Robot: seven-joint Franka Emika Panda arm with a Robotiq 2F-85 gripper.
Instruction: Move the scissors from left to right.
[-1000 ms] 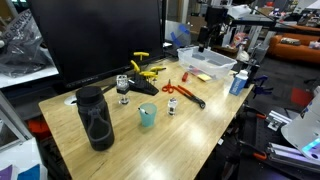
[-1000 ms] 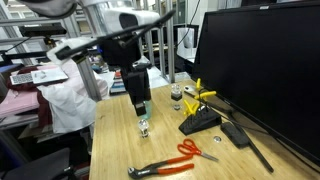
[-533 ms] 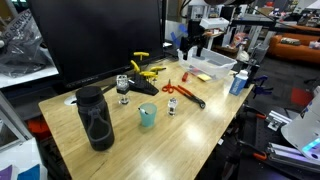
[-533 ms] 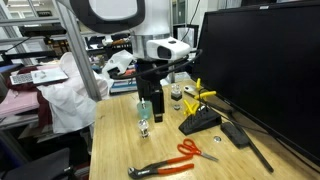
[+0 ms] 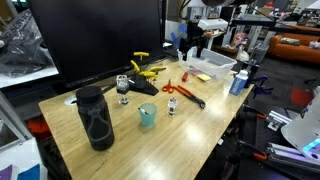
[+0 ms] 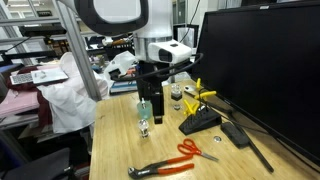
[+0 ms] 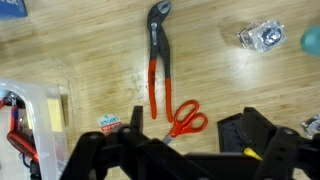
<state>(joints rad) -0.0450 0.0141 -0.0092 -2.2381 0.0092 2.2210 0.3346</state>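
Note:
The scissors have red-orange loop handles and lie flat on the wooden table; in the wrist view their blades are hidden behind my gripper. They also show in both exterior views. Red-handled pliers lie just beside them. My gripper is open and empty. It hangs well above the table, above and short of the scissors, and shows in both exterior views.
A white tray, a blue bottle, a small glass jar, a teal cup, a black bottle and a yellow-and-black tool on a black stand stand around. A large monitor lines the table's back.
One second ago the arm was farther from the monitor and higher. It swung in over the table towards the scissors, and it is still moving.

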